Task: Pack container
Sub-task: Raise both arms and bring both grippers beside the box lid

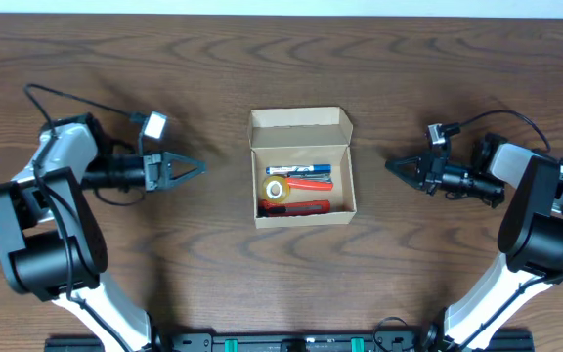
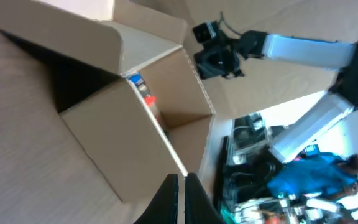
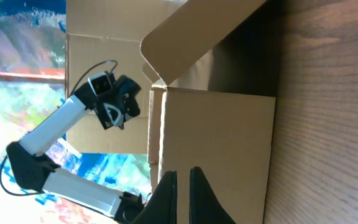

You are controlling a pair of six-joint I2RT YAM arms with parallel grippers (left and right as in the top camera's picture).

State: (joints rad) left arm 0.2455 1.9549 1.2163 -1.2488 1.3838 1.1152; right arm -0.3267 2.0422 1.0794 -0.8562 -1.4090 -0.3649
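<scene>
**Open container, partly filled**

Plain tan cardboard, rectangular, on the dark grained wood of the bench, midway between my claws. Its long axis runs side to side, a short end toward each claw. The flap lid stands open at the far edge. Inside: a yellow tape roll, a blue marker, two long red items. My left claw and right claw are closed tight, empty, apart from it

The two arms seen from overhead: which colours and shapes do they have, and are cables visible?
The left arm and right arm have white links and bulky black housings. The left gripper and right gripper are black, tapering to a point. A thin black cable loops at each wrist.
</scene>
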